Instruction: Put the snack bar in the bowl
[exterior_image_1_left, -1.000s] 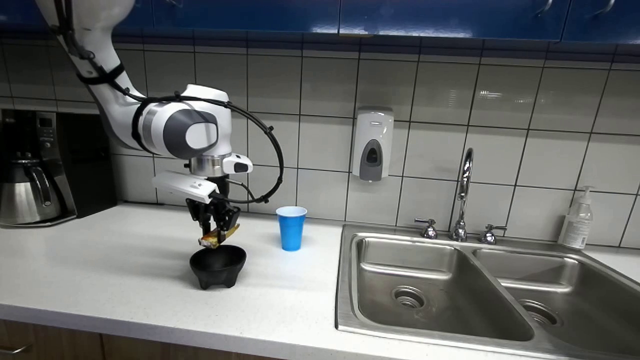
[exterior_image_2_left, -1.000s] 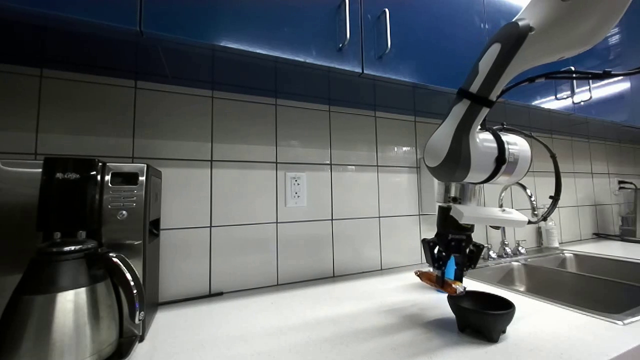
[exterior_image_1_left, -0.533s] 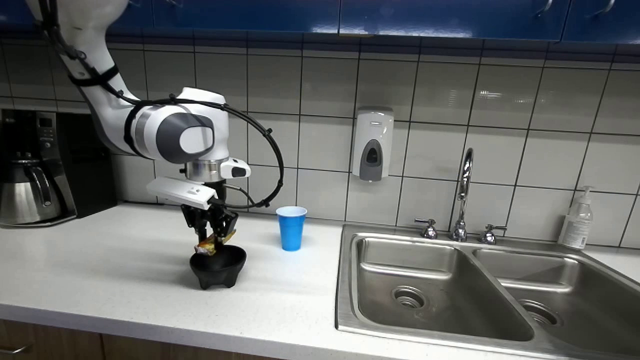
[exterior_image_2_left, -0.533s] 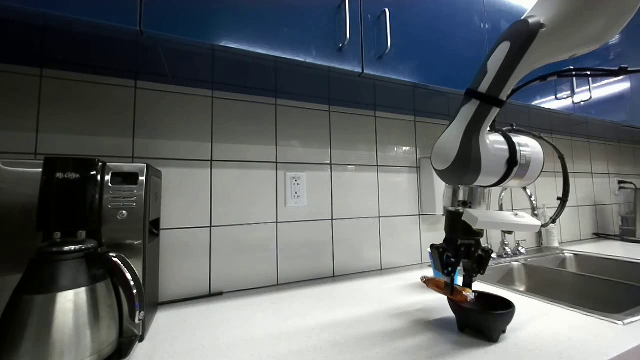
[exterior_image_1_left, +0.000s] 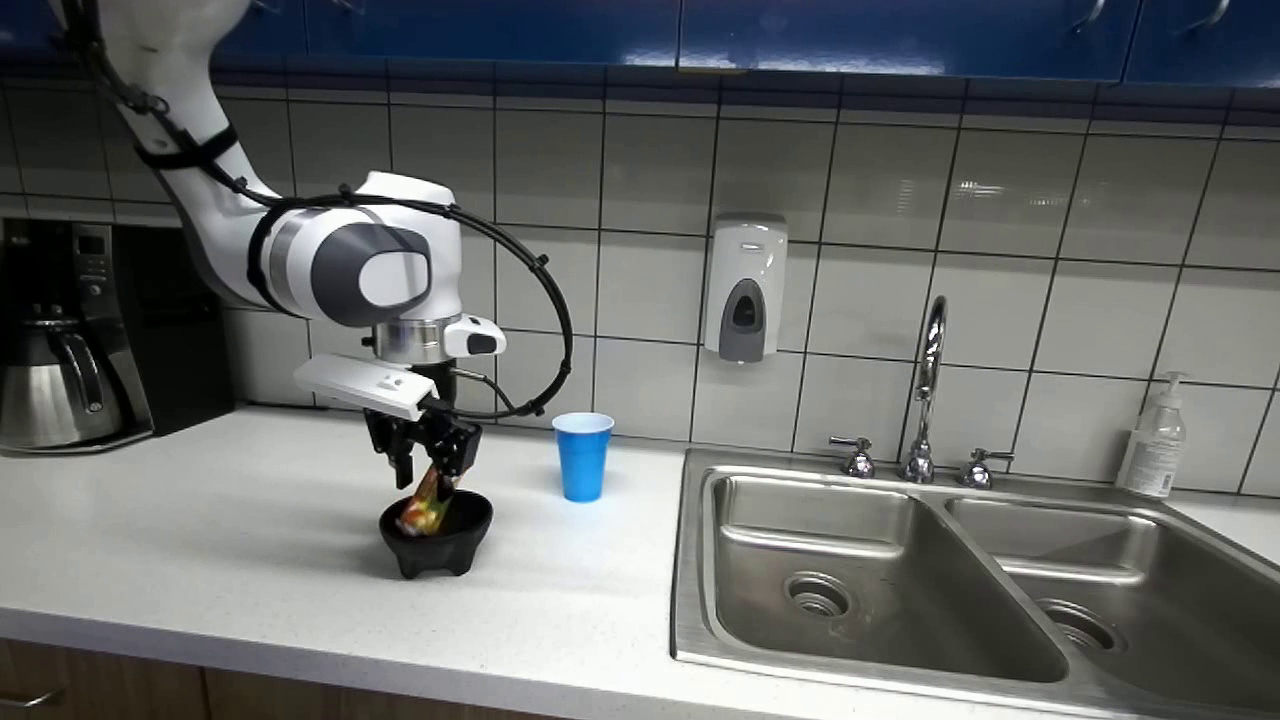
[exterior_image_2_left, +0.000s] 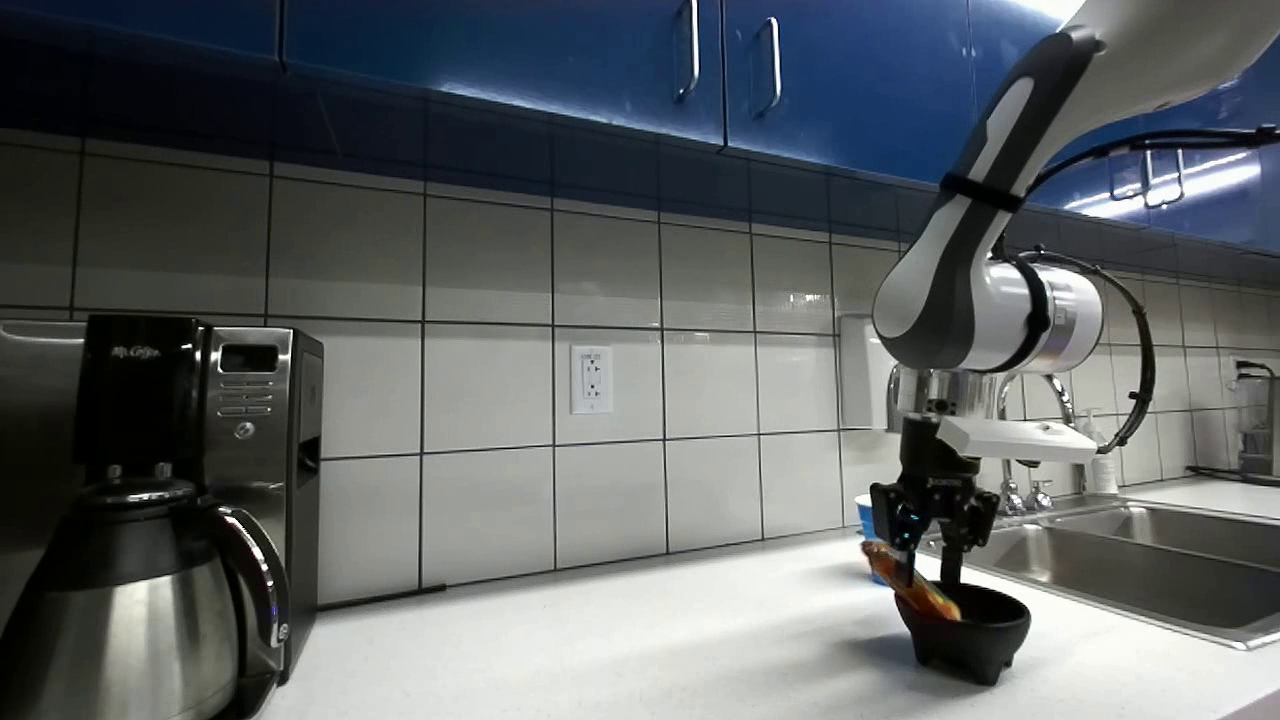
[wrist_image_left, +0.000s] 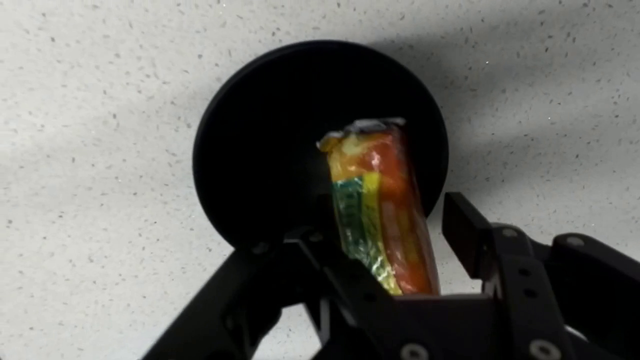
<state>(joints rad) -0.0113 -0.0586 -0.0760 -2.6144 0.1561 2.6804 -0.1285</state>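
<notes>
The bar (wrist_image_left: 375, 215) lies tilted between the two sides of the gripper (exterior_image_2_left: 928, 577), its low end inside the bowl (wrist_image_left: 260, 125), its high end slanting up past the rim toward the wall (exterior_image_2_left: 490, 380); whether it touches the rim cannot be told. The gripper stands wider than the bar, with a gap along one side in the wrist view, and seems not to hold it. With the long axis running through that spread, a straight lift should likely leave it undisturbed.
</notes>
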